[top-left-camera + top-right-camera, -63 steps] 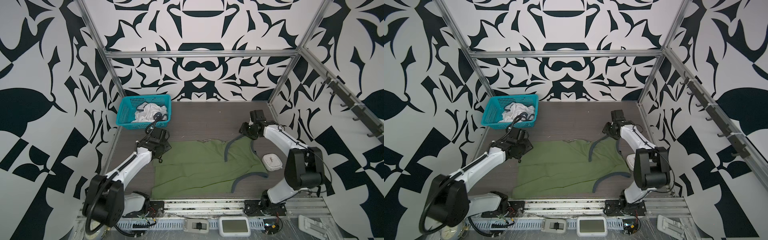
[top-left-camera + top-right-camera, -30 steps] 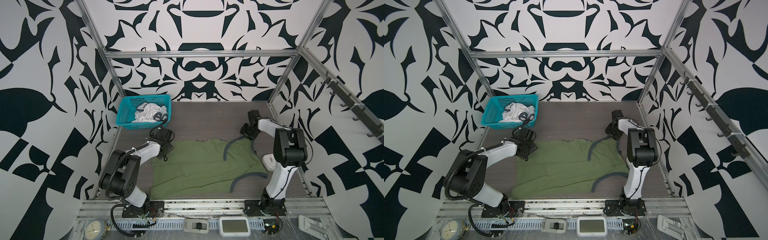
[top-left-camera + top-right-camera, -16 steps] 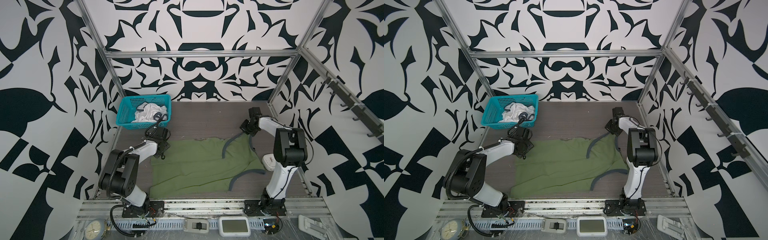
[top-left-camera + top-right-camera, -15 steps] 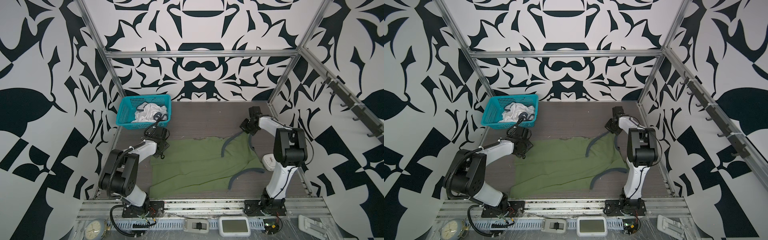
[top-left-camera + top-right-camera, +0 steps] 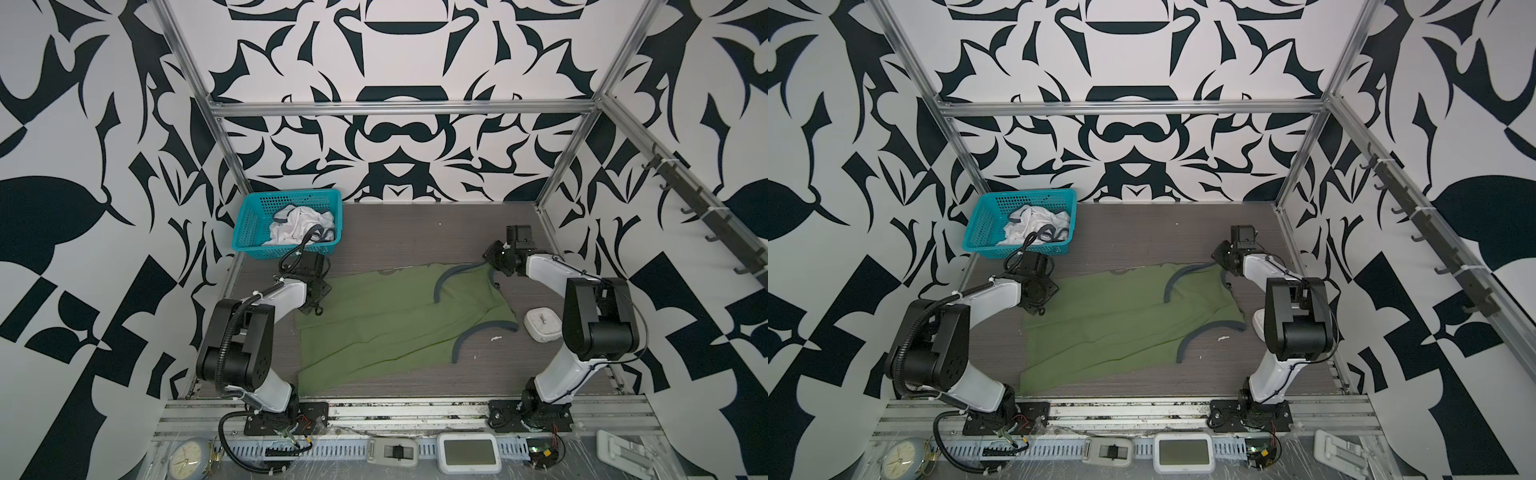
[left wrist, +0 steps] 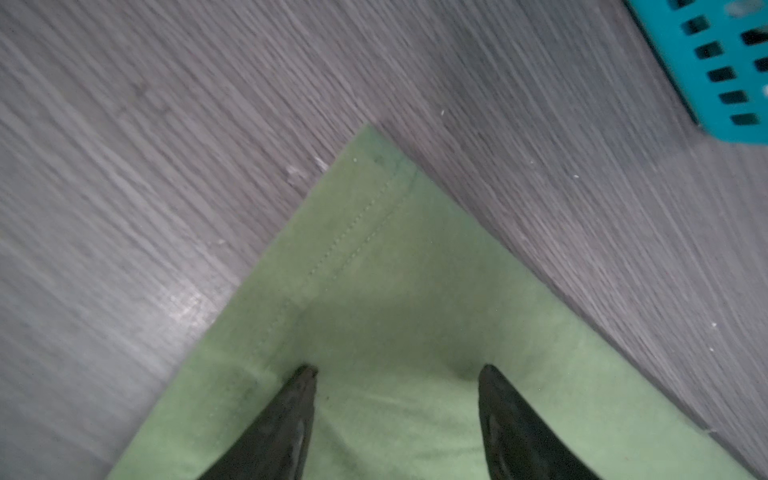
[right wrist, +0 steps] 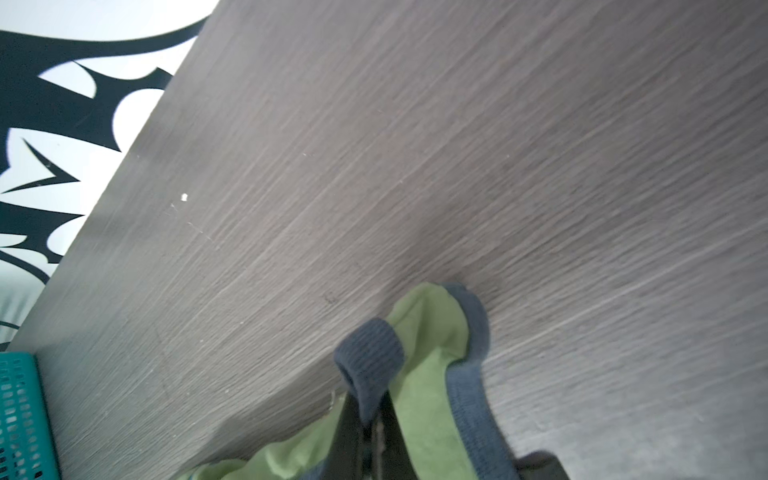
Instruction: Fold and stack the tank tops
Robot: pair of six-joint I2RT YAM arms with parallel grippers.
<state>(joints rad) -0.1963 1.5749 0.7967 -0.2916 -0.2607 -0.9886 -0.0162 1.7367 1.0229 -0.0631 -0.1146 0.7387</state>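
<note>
Both top views look steeply down from high at the front, sharing the whole bench (image 5: 415, 232). Wrist views sit close behind the left tool (image 6: 397, 368) and the right tool (image 7: 370, 419), facing the bench.

The green tank top (image 5: 390, 320) lies spread nearly flat across the middle of the table (image 5: 415, 232) — hem toward the left, straps toward the right. Grey-blue trim curves along its armholes and neck. Its far hem corner lies flat, showing a double line of stitching, and the far strap is bunched and folded over itself. The white tank top (image 5: 297, 226) sits crumpled in the teal basket (image 5: 249, 220) at the table's far left corner — some dark trim shows.
</note>
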